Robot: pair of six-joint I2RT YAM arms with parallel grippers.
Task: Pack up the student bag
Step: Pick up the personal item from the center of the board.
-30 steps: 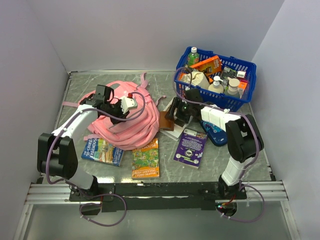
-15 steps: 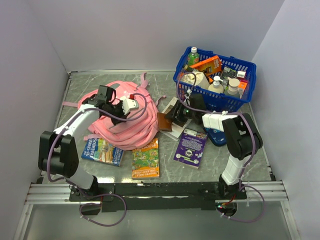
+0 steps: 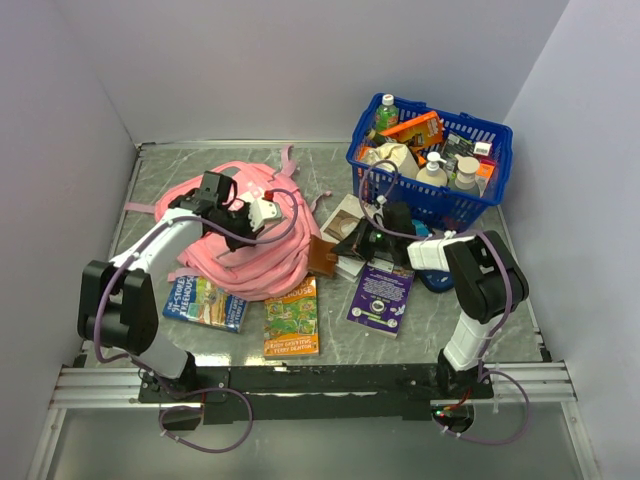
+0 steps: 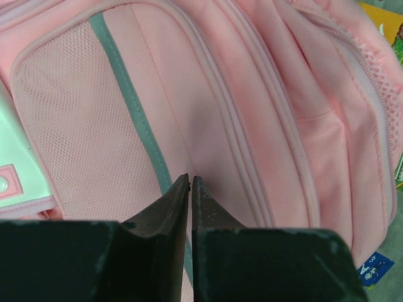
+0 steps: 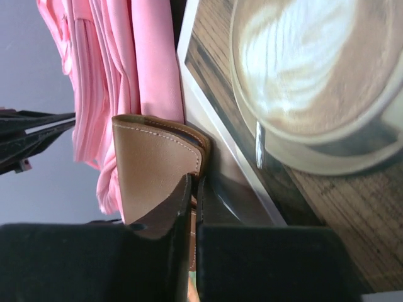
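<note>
Student bag (image 3: 255, 262): pink, slumped on table (image 3: 450, 305), left-centre.
Left tool (image 4: 190, 179): clenched, resting on bag front, nothing visible between tips.
Right tool (image 5: 192, 181): grasping brown leather case (image 5: 154, 163); bag just to its left, case's long axis running front to back.

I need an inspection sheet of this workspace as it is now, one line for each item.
Surface: grey marbled table, partly covered.
Job's things: pink student bag lying left of centre.
Clutter: blue book, orange book, purple book near the arms; blue basket, full, rear right; latte-cover book right of the bag.
Grippers: left claw shut over the bag's front; right claw shut on brown leather case.
Cables: purple cables loop along both arms.
Surroundings: plain walls on three sides.
</note>
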